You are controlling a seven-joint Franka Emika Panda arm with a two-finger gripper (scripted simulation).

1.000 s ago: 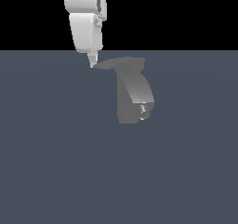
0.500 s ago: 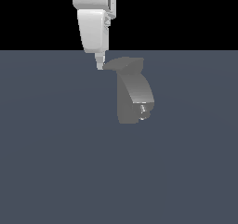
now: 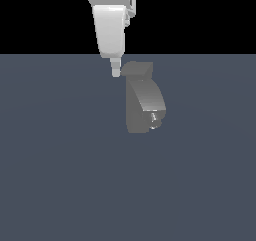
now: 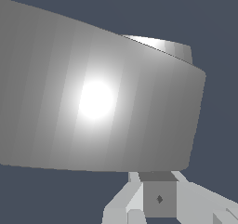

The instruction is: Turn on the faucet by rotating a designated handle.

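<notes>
Stood on the grey tabletop (image 3: 60, 185), about mid-scene in the exterior view: the faucet (image 3: 144, 107), a chunky matte grey curved body with a small shiny nozzle detail low on its right side. Topped by a darker cap, the handle (image 3: 136, 70) seen only as a short flat block at the top, reaching toward the exterior view's left. Filled most of the wrist view: a broad grey curved surface of the faucet (image 4: 93, 102) with a bright highlight, very close to the camera. Hung just left of the handle in the exterior view: the white end effector (image 3: 116, 69), its tip level with the handle and next to its left end; contact not clear. Finger spacing: cannot tell, wide or narrow, from either view. Farther back, plain black.
</notes>
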